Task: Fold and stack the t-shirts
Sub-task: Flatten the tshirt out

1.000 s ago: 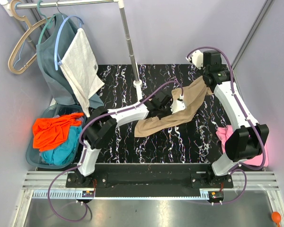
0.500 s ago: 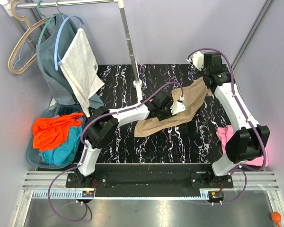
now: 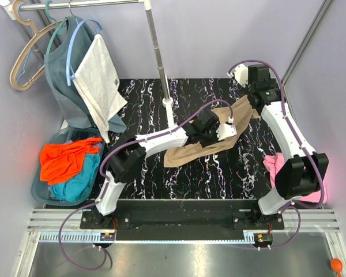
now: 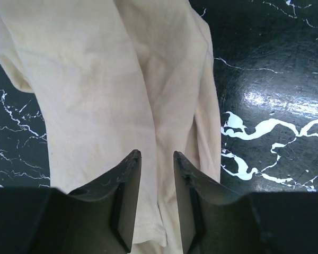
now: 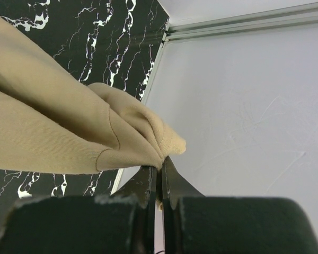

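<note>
- Our right gripper [image 5: 160, 165] is clamping the tan shirt [image 3: 205, 147] at 1 o'clock.
- Our left gripper [image 4: 155, 154] is hovering over it, jaws apart.
- We're judging nothing folded: pink shirt [image 3: 272, 164] waiting at 4 o'clock, orange shirt [image 3: 60, 161] and teal shirt [image 3: 75, 184] at 9.

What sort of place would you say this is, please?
Probably a robot test cell staged for laundry work: plain walls close around a marble-patterned table, a clothes rail with hung garments, and a basket of shirts.
</note>
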